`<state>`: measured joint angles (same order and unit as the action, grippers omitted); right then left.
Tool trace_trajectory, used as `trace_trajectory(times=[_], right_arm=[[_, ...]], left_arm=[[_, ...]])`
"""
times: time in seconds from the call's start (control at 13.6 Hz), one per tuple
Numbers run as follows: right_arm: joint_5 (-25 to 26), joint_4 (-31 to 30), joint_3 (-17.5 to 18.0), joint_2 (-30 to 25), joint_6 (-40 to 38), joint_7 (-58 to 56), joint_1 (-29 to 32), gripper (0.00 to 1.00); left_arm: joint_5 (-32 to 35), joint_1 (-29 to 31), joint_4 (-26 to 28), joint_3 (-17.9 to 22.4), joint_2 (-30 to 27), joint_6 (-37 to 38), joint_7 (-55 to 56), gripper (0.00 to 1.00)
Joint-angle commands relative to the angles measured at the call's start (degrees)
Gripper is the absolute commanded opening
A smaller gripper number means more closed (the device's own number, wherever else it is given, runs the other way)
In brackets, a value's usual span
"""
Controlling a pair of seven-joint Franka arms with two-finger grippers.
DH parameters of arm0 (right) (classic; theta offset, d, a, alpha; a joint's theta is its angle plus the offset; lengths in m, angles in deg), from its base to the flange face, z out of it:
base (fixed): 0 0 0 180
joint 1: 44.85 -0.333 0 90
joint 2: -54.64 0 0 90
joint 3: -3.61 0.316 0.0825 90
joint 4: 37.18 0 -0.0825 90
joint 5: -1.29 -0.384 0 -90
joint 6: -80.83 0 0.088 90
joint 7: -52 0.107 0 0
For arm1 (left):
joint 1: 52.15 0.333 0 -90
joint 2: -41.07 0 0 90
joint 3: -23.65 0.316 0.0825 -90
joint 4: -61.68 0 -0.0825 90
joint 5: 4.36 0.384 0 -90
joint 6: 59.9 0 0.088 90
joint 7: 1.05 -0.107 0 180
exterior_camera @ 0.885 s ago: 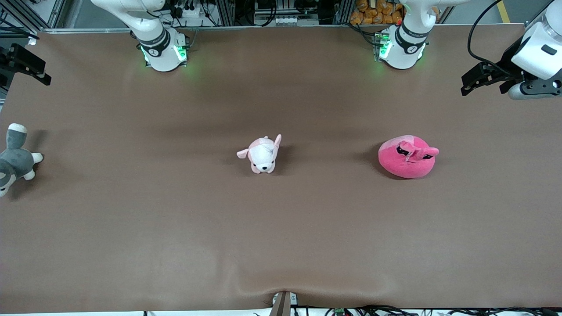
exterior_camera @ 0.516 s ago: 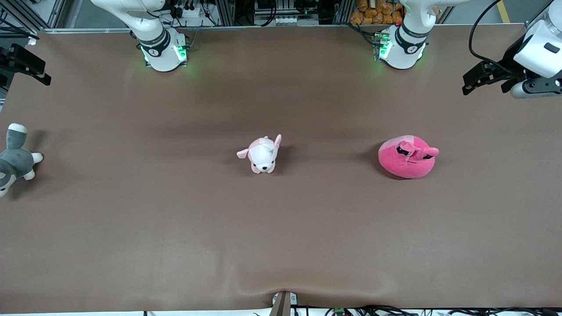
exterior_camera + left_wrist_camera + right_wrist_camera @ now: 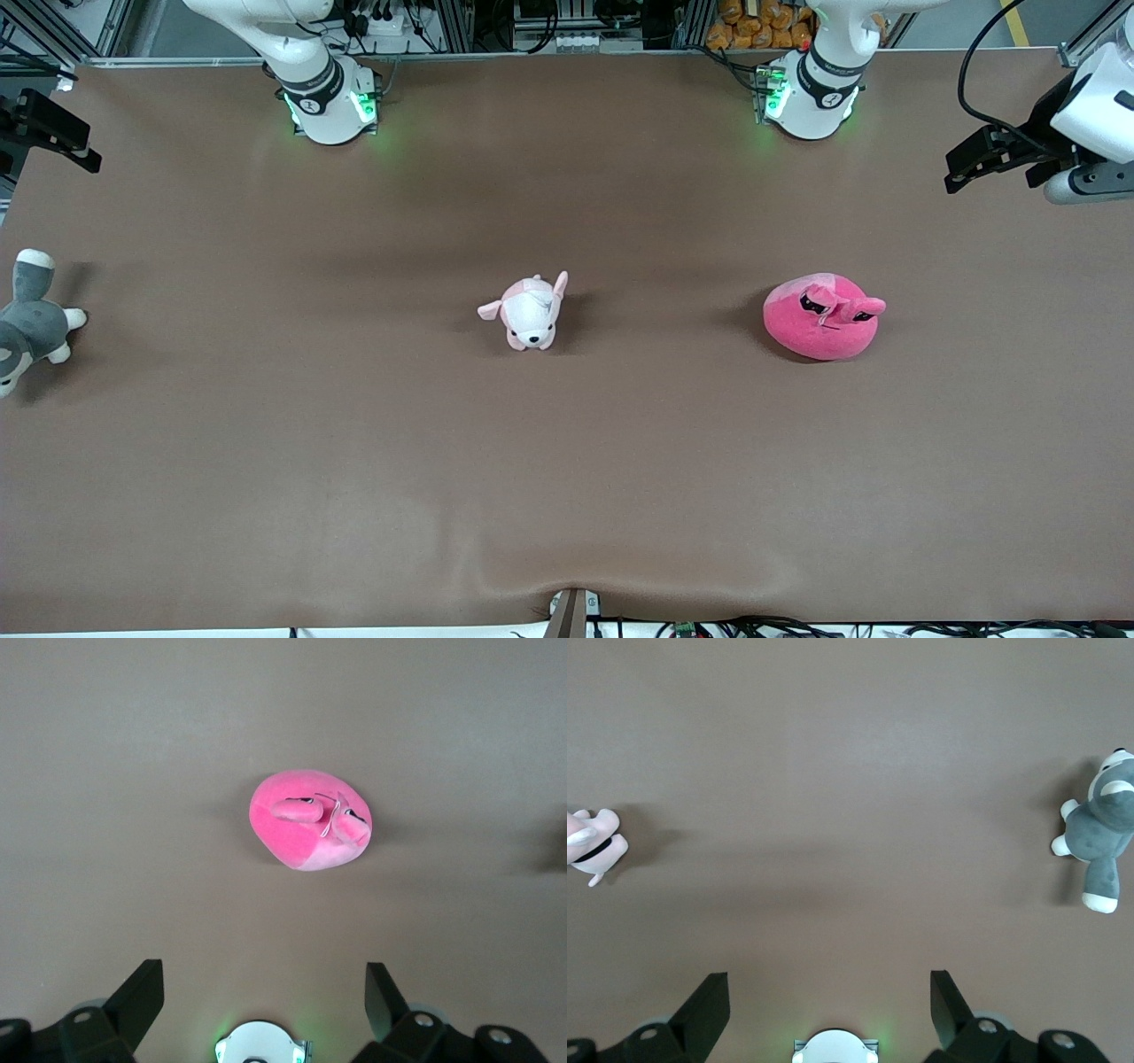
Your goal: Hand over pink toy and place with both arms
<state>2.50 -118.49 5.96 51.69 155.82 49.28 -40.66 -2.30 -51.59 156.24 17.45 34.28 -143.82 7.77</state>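
Pink toy and two other plush toys on open bench.
Left pincer and right pincer high above bench ends, spread wide, empty.

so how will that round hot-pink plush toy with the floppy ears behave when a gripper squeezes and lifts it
The round hot-pink plush toy looks soft, so it will probably squash between fingers rather than resist. Its blob shape sits flat on the brown table, so rolling seems unlikely. The floppy ears will likely dangle once lifted.
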Motion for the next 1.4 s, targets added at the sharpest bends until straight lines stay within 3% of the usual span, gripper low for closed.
trace_trajectory(times=[0.0, 0.22, 0.66, 1.33], right_arm=[[1.68, 1.68, -0.06, 1.98, -0.28, 0.43, 0.82, 1.00], [4.32, 1.77, 0.28, 1.99, -0.46, 0.96, -0.23, 1.00], [4.24, 1.86, 0.20, 3.13, -0.11, 0.87, 0.64, 1.00], [4.33, 1.86, 0.20, 3.83, 0.33, 0.69, 0.64, 1.00]], left_arm=[[1.01, 0.23, -1.57, -0.40, 0.55, 2.62, 0.40, 1.00], [0.93, 0.32, -0.78, -0.40, 0.46, 2.62, 0.40, 1.00], [0.93, 0.32, 1.07, -0.40, 0.46, 1.40, 0.66, 1.00], [0.93, 0.23, 6.69, -0.49, 0.37, -3.52, 10.49, 1.00]])
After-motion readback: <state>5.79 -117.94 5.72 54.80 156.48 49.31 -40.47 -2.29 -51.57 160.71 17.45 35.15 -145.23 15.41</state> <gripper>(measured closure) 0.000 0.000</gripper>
